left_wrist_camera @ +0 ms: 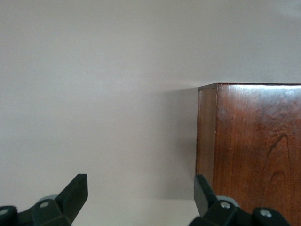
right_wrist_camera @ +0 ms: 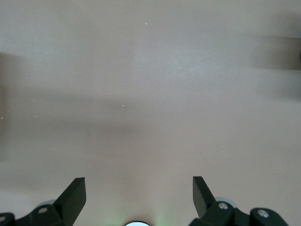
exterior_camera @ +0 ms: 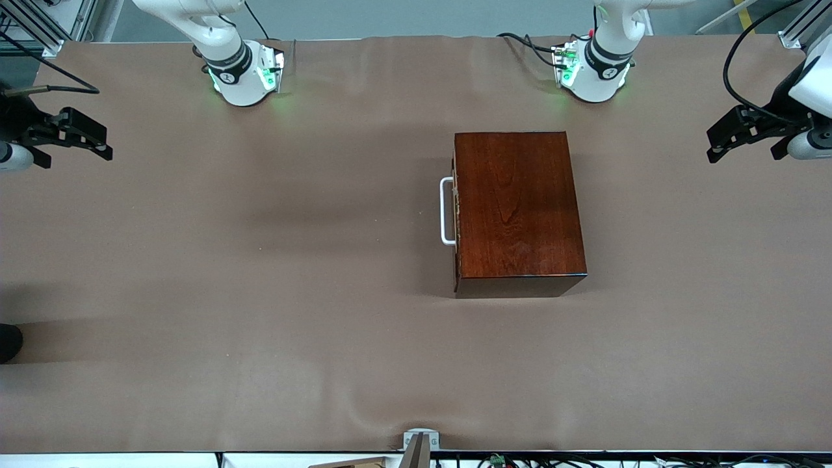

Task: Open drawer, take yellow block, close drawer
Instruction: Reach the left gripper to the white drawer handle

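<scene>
1. Front view shows us a big desk [exterior_camera: 260, 292] with a brown cloth over it
2. We see a dark shiny wooden box [exterior_camera: 517, 208] on the desk, closer to the left arm's end than to the right arm's end
3. We see the drawer [exterior_camera: 456, 211] pushed all the way into the box, so it is shut
4. We see its white handle [exterior_camera: 446, 211] sticking out from the side of the box that faces the right arm's end of the desk
5. We cannot see the yellow block in any view
6. We see the left hand [exterior_camera: 731, 140] up in the air over the left arm's end of the desk, well apart from the box, and this arm waits
7. Its two fingers [left_wrist_camera: 75, 193] stand wide apart with nothing between them, and its wrist view looks down on one corner of the box
8. We see the right hand [exterior_camera: 81, 136] up over the right arm's end of the desk, and this arm waits too
9. Its fingers [right_wrist_camera: 75, 193] are wide apart and hold nothing, with only bare cloth under them
</scene>
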### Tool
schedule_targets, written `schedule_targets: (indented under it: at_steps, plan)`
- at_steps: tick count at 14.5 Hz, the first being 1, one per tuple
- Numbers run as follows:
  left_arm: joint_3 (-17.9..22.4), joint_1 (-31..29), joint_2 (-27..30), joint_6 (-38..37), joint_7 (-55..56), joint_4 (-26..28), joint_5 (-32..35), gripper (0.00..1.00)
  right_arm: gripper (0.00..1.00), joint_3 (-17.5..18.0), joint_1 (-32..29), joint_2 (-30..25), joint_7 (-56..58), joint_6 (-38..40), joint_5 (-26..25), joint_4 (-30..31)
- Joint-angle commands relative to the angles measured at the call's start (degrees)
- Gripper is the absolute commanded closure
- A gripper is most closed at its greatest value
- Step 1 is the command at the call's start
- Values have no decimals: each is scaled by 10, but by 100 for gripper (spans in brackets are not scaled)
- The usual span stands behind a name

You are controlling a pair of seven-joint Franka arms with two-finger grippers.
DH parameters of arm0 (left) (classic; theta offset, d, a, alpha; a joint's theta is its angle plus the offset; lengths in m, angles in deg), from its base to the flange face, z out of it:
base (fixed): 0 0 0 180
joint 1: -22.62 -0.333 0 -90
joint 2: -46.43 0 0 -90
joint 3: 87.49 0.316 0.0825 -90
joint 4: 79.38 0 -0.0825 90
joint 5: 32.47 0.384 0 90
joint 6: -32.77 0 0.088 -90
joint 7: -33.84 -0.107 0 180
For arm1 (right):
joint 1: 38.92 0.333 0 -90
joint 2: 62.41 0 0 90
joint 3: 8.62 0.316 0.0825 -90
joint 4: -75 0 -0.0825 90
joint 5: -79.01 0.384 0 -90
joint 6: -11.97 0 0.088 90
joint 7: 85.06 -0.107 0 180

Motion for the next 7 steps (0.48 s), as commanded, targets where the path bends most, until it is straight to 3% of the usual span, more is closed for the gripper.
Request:
schedule_targets:
  at_steps: [1,7]
  plan:
    - [-4,-8,-4,-14,-4,-15,-8,0,0,-1,5,-8,-1,-3,-10,4]
    - [-11,2,-9,-13,9,-15,-8,0,0,-1,5,-8,-1,-3,-10,4]
